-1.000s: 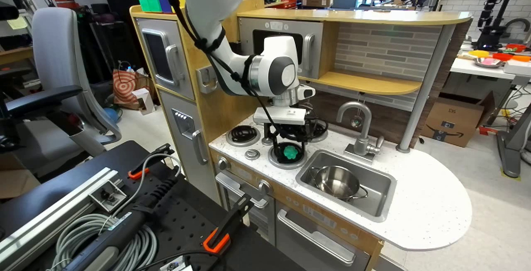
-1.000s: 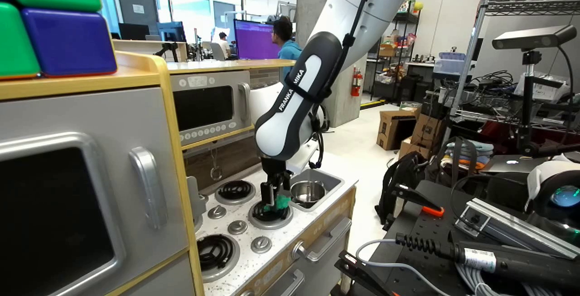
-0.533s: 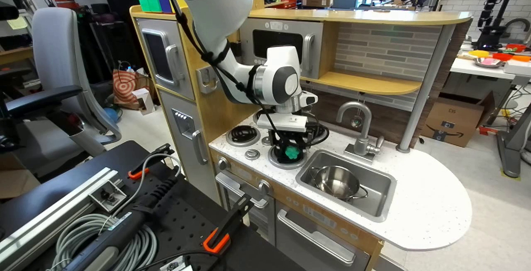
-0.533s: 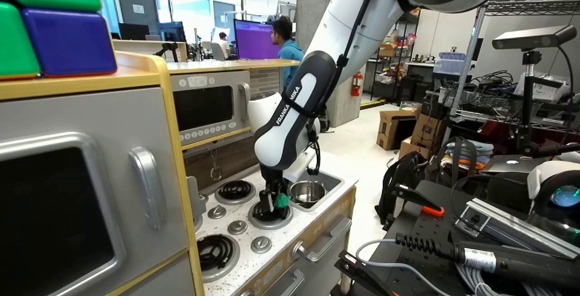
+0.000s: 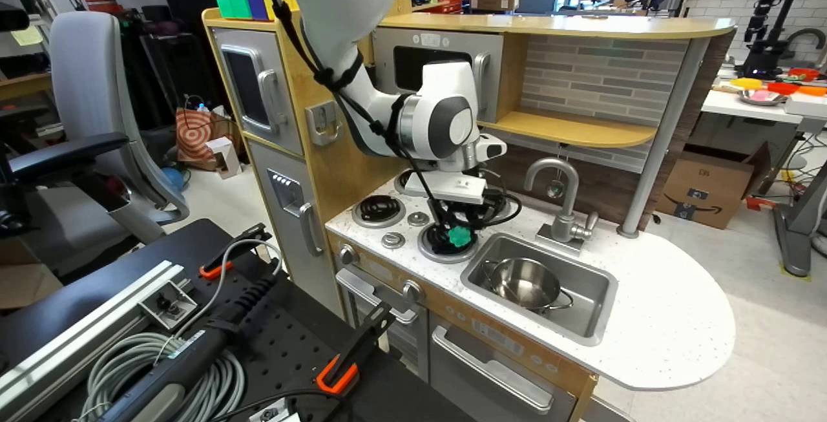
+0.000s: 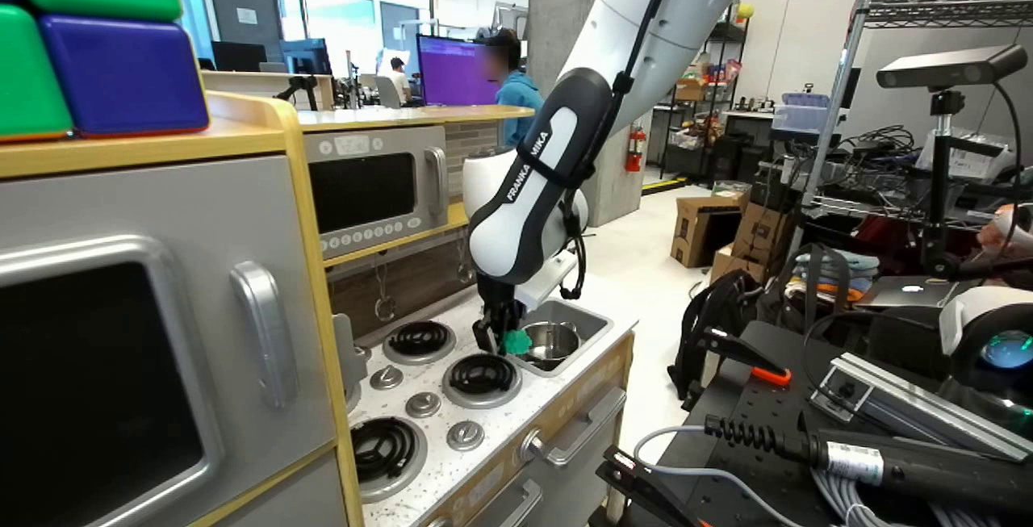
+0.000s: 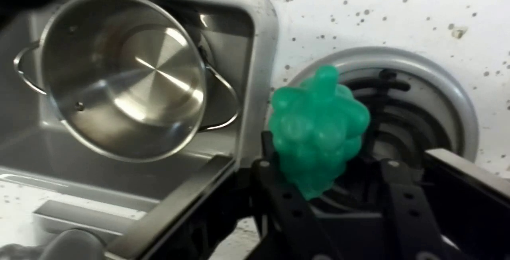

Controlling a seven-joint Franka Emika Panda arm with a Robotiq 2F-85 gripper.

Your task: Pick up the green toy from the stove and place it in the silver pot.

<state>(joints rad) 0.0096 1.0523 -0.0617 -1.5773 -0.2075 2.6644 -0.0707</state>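
- Since half a second ago, the bright green, knobbly, roughly round toy [image 7: 318, 128] has gone up and to the right in an exterior view, so the black coil burner ringed in silver [image 6: 483, 380], lower middle of that frame, now shows whole.
- A skin-coloured shape [image 6: 1005, 228] has come in at the same frame's right edge; I cannot tell what it is.
- My black two-fingered pincer [image 6: 502, 333] is clasped on the toy, holding it above the white speckled toy stove [image 6: 423, 377].
- In my wrist view the toy is right of centre, apart from the round shiny metal pot [image 7: 123, 77] at upper left.
- That pot sits inside the rectangular grey sink [image 7: 265, 53], unmoved in both exterior views.
- My white and dark grey arm [image 6: 565, 122] reads "FRANKA" and "MIKA", a black strap [image 6: 542, 165] crossing between.
- The grey toy microwave [image 6: 363, 192] bears a row of characters too small to read.
- My arm slants down from the upper right there, the pincer pointing downward at the middle.
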